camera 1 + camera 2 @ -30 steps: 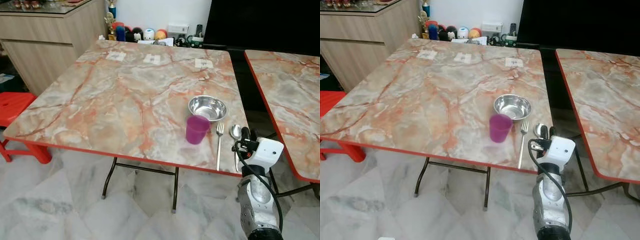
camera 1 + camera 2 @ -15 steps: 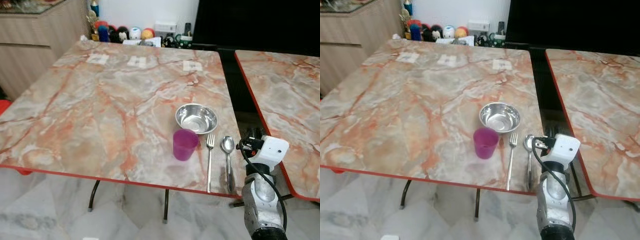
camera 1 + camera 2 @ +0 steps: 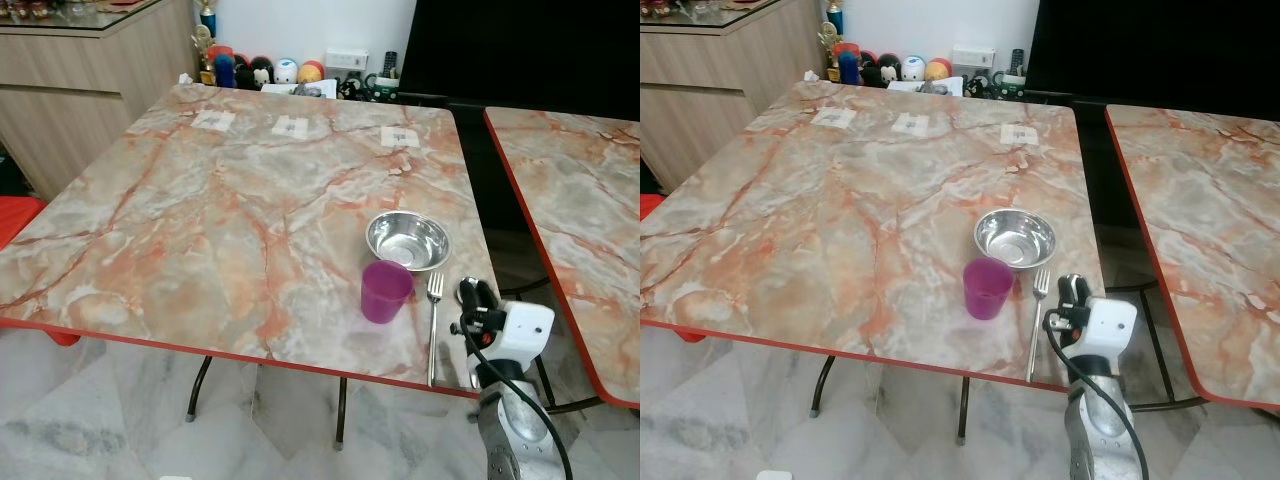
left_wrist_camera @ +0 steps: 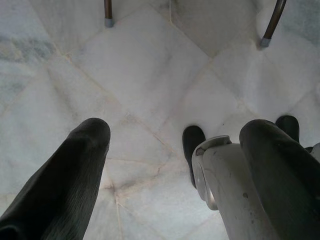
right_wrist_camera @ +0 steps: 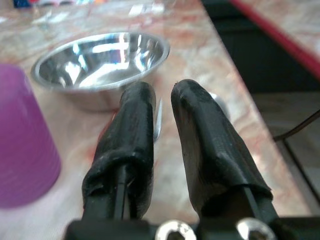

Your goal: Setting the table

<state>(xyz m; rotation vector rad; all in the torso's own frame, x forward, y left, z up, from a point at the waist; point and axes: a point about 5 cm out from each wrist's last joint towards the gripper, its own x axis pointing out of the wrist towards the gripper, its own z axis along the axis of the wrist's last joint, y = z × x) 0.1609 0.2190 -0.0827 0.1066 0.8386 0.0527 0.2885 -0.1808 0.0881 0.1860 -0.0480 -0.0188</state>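
A steel bowl (image 3: 408, 241) sits near the right edge of the marble table (image 3: 220, 230). A purple cup (image 3: 386, 291) stands just in front of it. A fork (image 3: 433, 325) lies right of the cup, pointing away from me. The spoon's bowl (image 3: 464, 288) peeks out beside the fork; its handle is hidden under my right gripper (image 3: 480, 300). That gripper hovers low over the table's front right corner, its fingers (image 5: 135, 130) nearly touching and holding nothing. The cup (image 5: 22, 140) lies left of it, the steel bowl (image 5: 100, 60) ahead and to the left. My left gripper (image 4: 180, 132) hangs open above the floor.
A second marble table (image 3: 570, 200) stands to the right across a narrow gap. A wooden cabinet (image 3: 90, 80) is at the back left, with small figurines (image 3: 270, 70) against the wall. A red stool (image 3: 20, 215) is on the left. The floor is pale marble tile.
The camera has swung about. Half a second ago my right gripper was right of the spoon, off the table edge; now it is over the spoon, hiding its handle.
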